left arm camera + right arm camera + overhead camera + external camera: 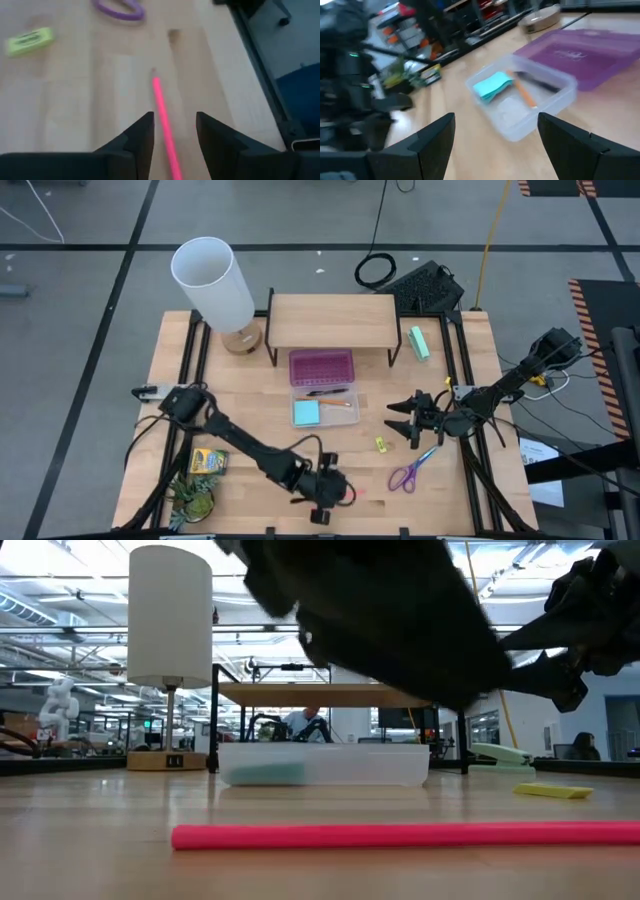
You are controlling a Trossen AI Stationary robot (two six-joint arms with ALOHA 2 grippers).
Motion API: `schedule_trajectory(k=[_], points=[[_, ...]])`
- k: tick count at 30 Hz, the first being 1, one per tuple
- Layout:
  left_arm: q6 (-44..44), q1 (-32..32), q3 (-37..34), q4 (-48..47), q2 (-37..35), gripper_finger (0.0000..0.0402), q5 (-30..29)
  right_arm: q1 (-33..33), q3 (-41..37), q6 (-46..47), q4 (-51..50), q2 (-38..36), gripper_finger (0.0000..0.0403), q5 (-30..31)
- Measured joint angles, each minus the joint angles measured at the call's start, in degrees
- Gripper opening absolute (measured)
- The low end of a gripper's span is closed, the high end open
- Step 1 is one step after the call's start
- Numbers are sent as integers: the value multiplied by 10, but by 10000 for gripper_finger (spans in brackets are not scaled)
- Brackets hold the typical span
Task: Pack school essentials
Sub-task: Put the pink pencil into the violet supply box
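While lying loose: one pink stick point(162, 112).

Nothing readable anywhere, honestly. Dark print on the tiny yellow piece point(29, 41), too blurred to make out. Faint embossed mark on the purple lid point(580, 52) (could be a logo, can't tell). Crayon box point(209, 462) artwork also illegible from above.

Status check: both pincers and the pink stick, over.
Left pincer open, above pink stick on the table. Right pincer open, empty, above table. Nothing blocking.
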Motion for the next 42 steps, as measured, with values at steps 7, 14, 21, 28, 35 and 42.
schedule_trajectory(k=[7, 14, 21, 28, 35, 42], points=[[-7, -10, 0, 18, 52, 152, -4, 29, 172, -95, -163, 66, 266, -71], [-27, -11, 3, -5, 62, 136, -17, 47, 352, -160, -246, 227, 251, -71], [-54, -12, 2, -10, 63, 45, -55, 58, 389, -138, -251, 301, 251, -53], [-47, -11, 2, -12, 68, 12, -65, 100, 374, -103, -254, 311, 251, 79], [-35, -9, -1, -6, 52, 30, -80, 106, 372, -126, -254, 308, 251, 96], [-21, 1, -2, -32, 10, 31, -90, 107, 372, -133, -255, 308, 251, 95]])
